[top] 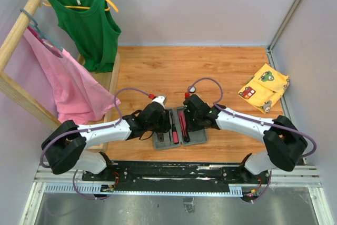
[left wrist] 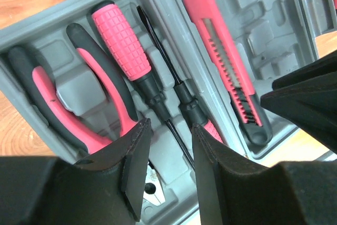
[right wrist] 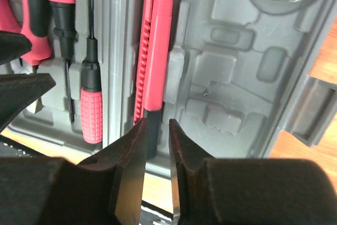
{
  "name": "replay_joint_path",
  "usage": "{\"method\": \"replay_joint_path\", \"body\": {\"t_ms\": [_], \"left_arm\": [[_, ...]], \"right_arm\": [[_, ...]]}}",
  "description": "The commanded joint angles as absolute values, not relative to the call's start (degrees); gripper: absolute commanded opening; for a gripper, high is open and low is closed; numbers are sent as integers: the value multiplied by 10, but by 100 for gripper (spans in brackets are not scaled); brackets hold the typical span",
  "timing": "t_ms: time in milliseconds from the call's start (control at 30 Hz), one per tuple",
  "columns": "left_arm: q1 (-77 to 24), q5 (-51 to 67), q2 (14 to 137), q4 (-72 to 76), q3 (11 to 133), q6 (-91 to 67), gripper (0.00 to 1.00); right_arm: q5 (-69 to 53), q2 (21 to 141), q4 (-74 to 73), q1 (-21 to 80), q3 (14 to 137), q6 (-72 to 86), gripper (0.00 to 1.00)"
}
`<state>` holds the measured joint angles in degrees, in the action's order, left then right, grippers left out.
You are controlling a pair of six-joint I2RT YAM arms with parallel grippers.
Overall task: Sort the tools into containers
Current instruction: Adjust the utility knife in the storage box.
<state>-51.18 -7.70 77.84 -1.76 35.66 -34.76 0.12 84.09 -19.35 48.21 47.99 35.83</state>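
No text, number or brand name can be read in any of the views. The grey case (left wrist: pixel 274 35) shows only plain moulded plastic inside, and the pink-red cutter (right wrist: pixel 158 35) has ridges but no print. The yellow cloth (top: pixel 263 89) on the surface carries small coloured figures, perhaps a red car and a green animal face. The top view is too small to tell whether letters stand among them.
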Motion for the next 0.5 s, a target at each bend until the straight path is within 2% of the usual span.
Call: {"method": "replay_joint_path", "body": {"t_ms": [0,300,467], "left_arm": [[-518,-98,759,-19,370,-350,41],[-518,-100,763,-15,355,-361,41],[-518,-98,767,-13,355,-360,41]], "right_arm": [[24,786,-223,483,472,329,25],[54,737,-197,477,456,310,26],[45,757,-200,468,480,305,21]]}}
